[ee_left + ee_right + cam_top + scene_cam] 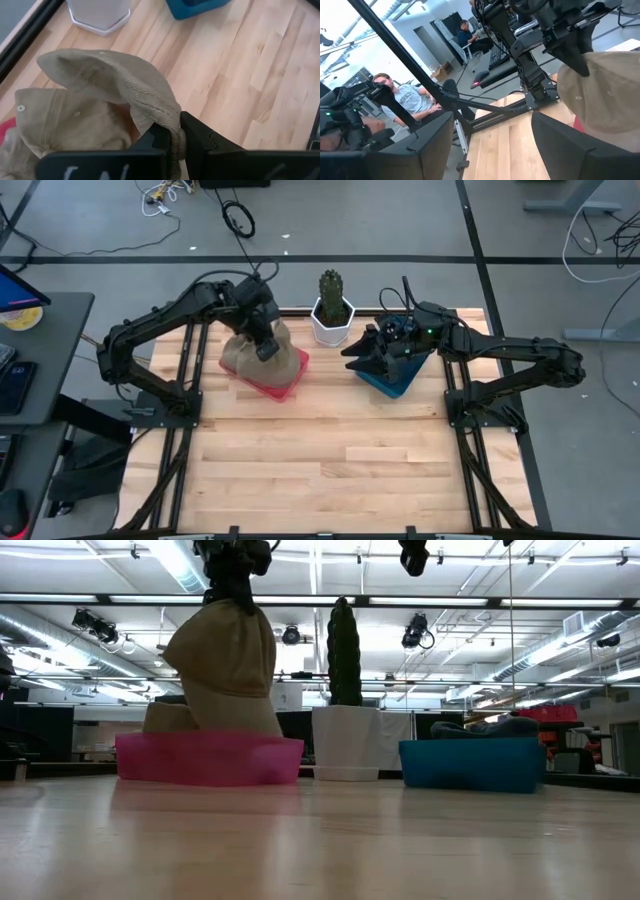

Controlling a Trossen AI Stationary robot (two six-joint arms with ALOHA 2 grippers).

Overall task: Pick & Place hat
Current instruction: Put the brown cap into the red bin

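left gripper (176,141): fingers pinched on a fold of the tan hat's brim, over the pink tray in the high view
hat (258,348): tan cloth, bunched, hanging from the left gripper; lower part sits inside the pink tray (283,382), crown rises above the rim in the low view
pink tray: table centre-left, at 8 o'clock of the white pot
right gripper (362,355): fingers spread wide, nothing between them, above the blue tray (392,382), tips aimed toward 9 o'clock
blue tray: at 4 o'clock of the pot, dark item lying in it
white pot (331,323): between the two trays, near the table's far edge, upright cactus (331,288) in it
table (330,470): light wood planks
room: people seated at desks behind, right wrist view
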